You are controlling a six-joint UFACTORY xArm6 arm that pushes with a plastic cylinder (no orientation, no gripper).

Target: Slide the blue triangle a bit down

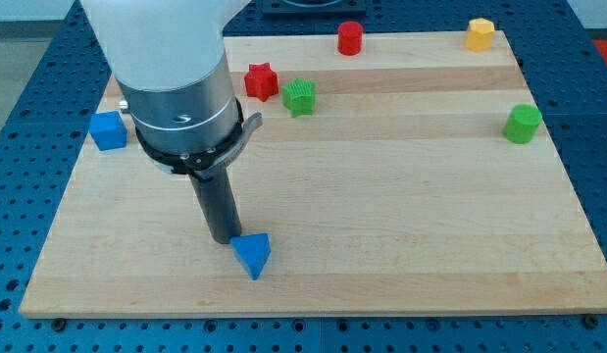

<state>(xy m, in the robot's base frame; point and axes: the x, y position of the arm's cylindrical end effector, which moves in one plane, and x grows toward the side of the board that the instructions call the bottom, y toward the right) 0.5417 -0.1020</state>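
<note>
The blue triangle [252, 254] lies near the view's bottom, left of the board's middle. My tip [222, 238] is the lower end of the dark rod, and it stands just to the triangle's upper left, touching it or nearly so. The arm's white and grey body rises above it and hides part of the board's upper left.
A blue cube [108, 130] sits at the board's left edge. A red star [261, 80] and a green block [299, 96] lie near the top, right of the arm. A red cylinder [350, 37], a yellow block [480, 33] and another green block [523, 124] lie toward the right.
</note>
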